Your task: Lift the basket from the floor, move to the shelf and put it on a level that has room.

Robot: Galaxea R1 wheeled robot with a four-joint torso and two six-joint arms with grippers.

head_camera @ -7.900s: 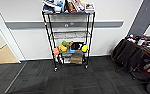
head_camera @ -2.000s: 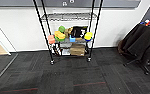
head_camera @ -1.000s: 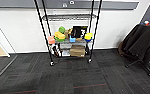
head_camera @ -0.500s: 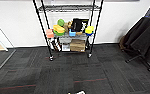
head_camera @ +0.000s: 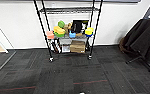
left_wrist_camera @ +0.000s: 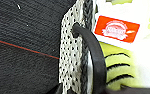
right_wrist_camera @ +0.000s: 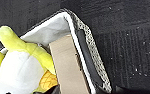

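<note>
**Basket seen up close, shelf dead ahead**

Only label we can spot is an orange-red tag (left_wrist_camera: 116,28) with a pale round logo on it, lying on the white soft stuff in the basket (left_wrist_camera: 72,62). The writing is too blurry to read.

Room-wise, we've got a wide stretch of dark grey floor (head_camera: 73,75) with thin red lines between us and the shelf (head_camera: 68,30), which stands against the white wall. Dark draped furniture (head_camera: 141,42) sits well off to the right. The upper wire level (head_camera: 68,10) looks bare, while the one below is packed with colourful bits, and a brown cardboard box (head_camera: 77,46) sits at the bottom.

The basket has beige-white speckled woven sides, a dark rim and a black loop handle (left_wrist_camera: 94,57). Inside are a yellow and white plush toy (right_wrist_camera: 23,65) and a tan cardboard piece (right_wrist_camera: 66,67). Carpet shows right beside it in both wrist views. Both hands are open, not gripping.
</note>
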